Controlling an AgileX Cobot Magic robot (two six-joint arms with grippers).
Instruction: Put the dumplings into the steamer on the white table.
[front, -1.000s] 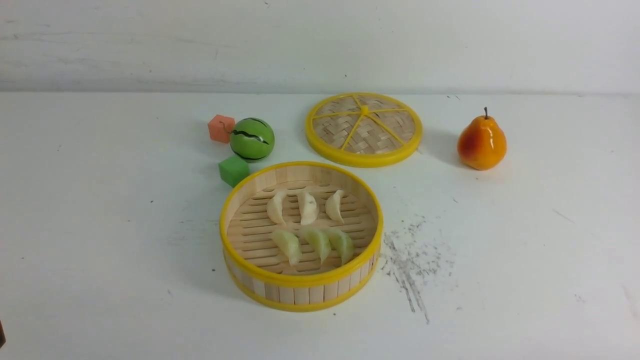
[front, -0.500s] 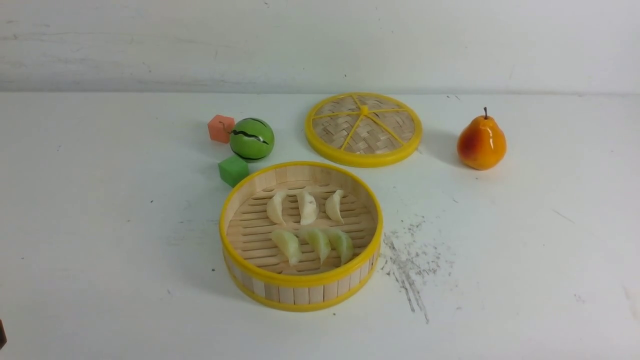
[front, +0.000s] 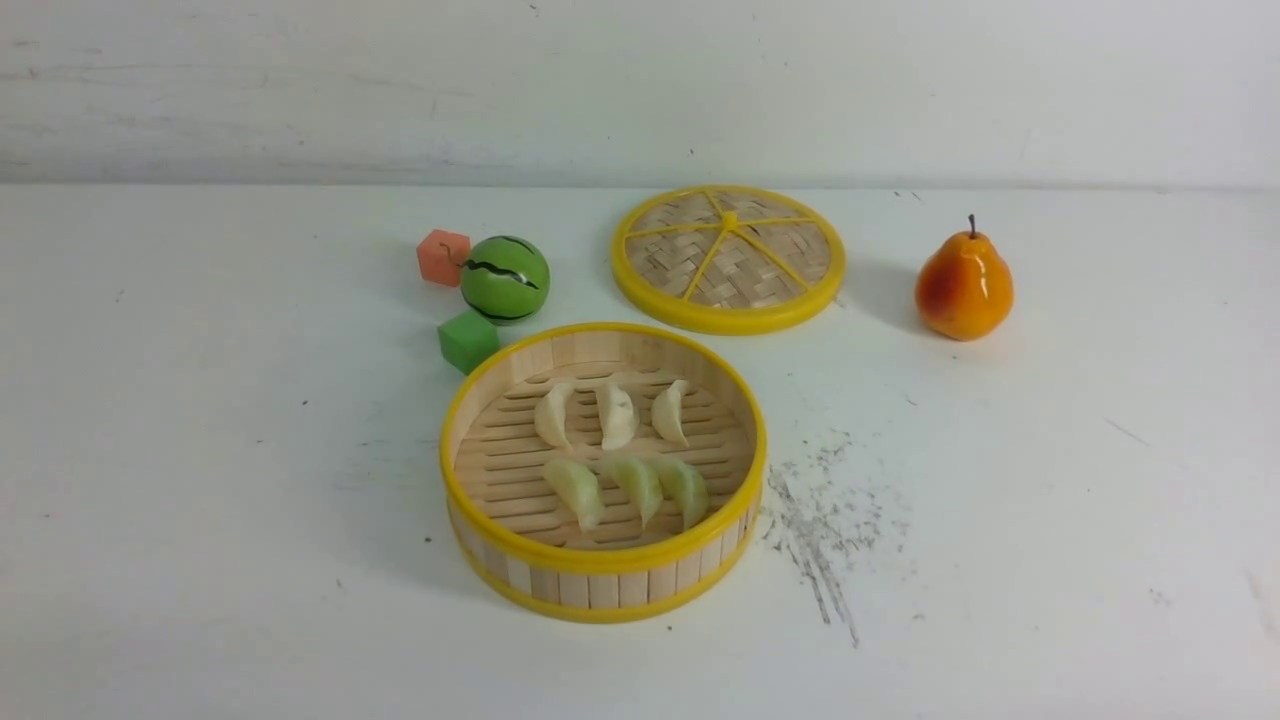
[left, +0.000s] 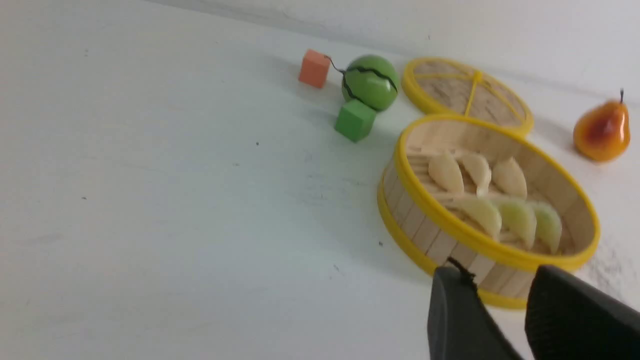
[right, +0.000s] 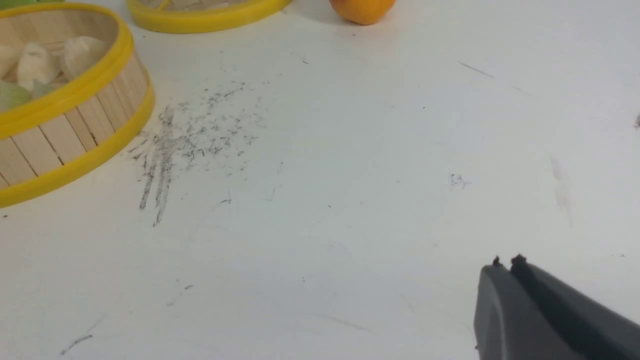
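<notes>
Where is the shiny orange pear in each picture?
Front view: the shiny orange-red pear stands upright far right on the white table, right of the flat woven yellow-rimmed lid.
Left wrist view: the pear sits at the right edge, past the lid.
Right wrist view: only its bottom shows at the top edge.
Shared landmark: the round bamboo steamer with yellow rims.
</notes>
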